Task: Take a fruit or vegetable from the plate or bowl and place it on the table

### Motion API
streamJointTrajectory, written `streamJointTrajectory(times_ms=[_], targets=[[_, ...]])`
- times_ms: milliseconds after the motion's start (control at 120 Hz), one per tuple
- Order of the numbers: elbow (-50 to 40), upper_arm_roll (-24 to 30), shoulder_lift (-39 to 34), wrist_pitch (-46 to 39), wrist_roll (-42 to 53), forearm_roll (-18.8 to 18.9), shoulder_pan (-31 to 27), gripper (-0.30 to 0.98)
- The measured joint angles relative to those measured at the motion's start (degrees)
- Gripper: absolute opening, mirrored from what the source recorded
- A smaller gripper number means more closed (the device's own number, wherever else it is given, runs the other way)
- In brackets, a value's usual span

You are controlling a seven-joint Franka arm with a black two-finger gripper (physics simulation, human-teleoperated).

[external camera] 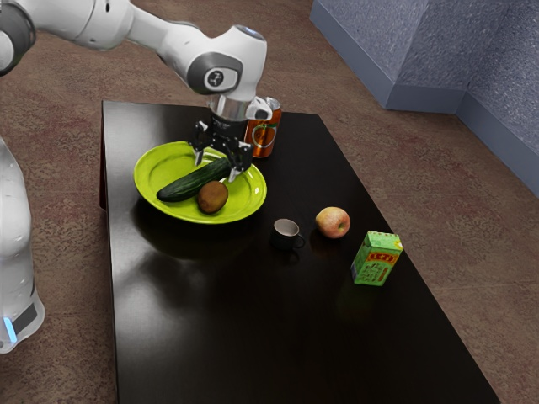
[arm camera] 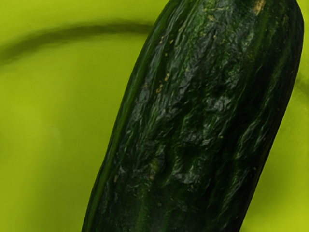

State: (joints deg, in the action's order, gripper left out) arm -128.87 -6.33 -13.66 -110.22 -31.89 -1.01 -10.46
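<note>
Dark green cucumber (external camera: 190, 183), ridged, wrinkled skin, lies on glossy lime-green round plate (external camera: 150, 175) on black shiny table (external camera: 219, 337). Long axis slants from the exterior view's near left to far right. Black gripper (external camera: 216, 169) over far-right end, jaws spread, one each side; contact with skin hard to tell. That end partly hidden by gripper; wrist view crops cucumber lengthwise. Brown fuzzy kiwi (external camera: 213, 198) just beside it, near side. Orange metal can (external camera: 265, 136) partly hidden behind hand.
</note>
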Motion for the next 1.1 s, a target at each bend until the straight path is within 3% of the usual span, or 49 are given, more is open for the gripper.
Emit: streamJointTrajectory(times_ms=[317,533,592,850,1100], targets=[[-0.45,0.00,0.84,-0.53,0.15,-1.06,0.00,0.66],[-0.83,-0.05,0.85,-0.88,0.19,-1.06,0.01,0.27],[-0.83,-0.08,0.80,-0.69,0.15,-0.94,0.01,0.22],[0.81,-0.65,0.09,1.50,-0.09,-0.57,0.05,0.19],[13.20,1.64,-0.02,10.33,-1.24,0.70,0.65,0.19]])
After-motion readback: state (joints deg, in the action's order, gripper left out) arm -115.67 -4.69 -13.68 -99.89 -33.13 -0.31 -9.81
